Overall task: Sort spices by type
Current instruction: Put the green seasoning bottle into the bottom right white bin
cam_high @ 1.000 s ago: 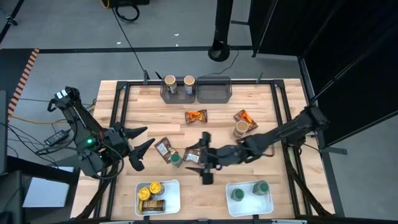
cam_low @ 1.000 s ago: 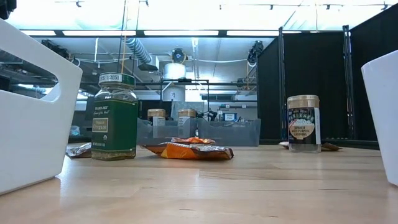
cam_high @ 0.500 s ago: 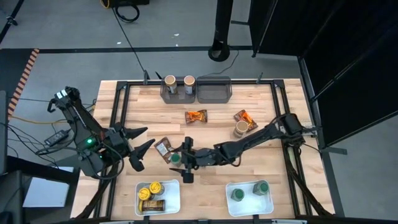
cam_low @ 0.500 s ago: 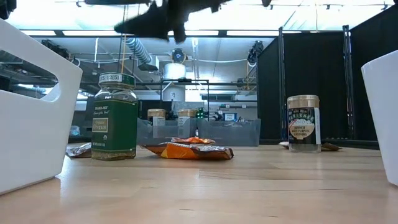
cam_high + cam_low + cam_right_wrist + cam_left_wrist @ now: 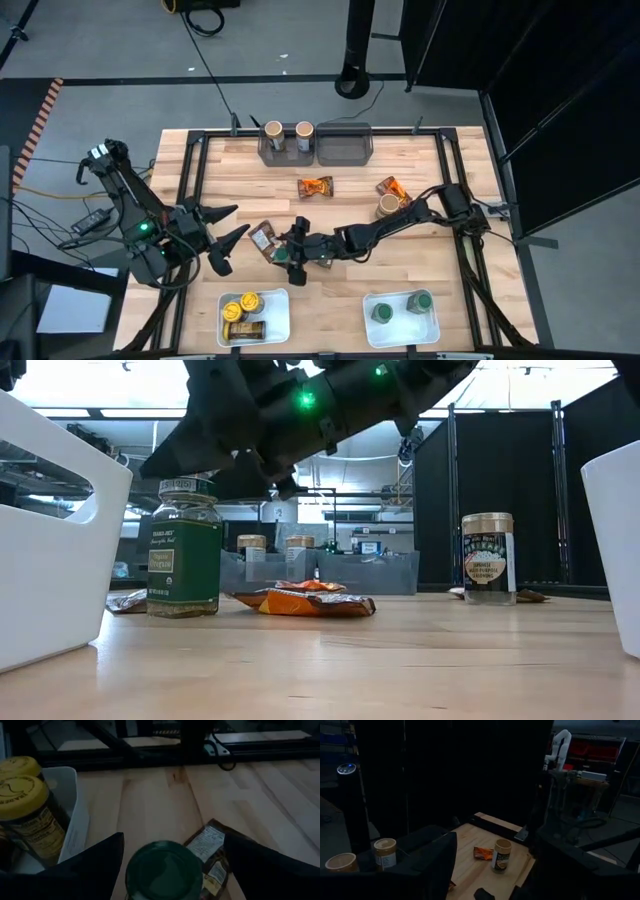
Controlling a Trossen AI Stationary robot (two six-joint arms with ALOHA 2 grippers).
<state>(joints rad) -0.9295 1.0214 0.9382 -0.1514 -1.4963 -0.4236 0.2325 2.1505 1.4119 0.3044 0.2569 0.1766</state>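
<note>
Your right claw (image 5: 288, 254) hangs spread over the green jar (image 5: 284, 255); your left claw (image 5: 228, 238), spread, waits at 9 o'clock.

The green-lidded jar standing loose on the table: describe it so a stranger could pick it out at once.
Start at the white tray holding yellow-lidded jars at the table's front edge. Just behind its right corner stands the green-lidded jar, with the right gripper open above it and a brown packet beside it. The other green-lidded jars sit in a tray; this one stands on bare wood.
</note>
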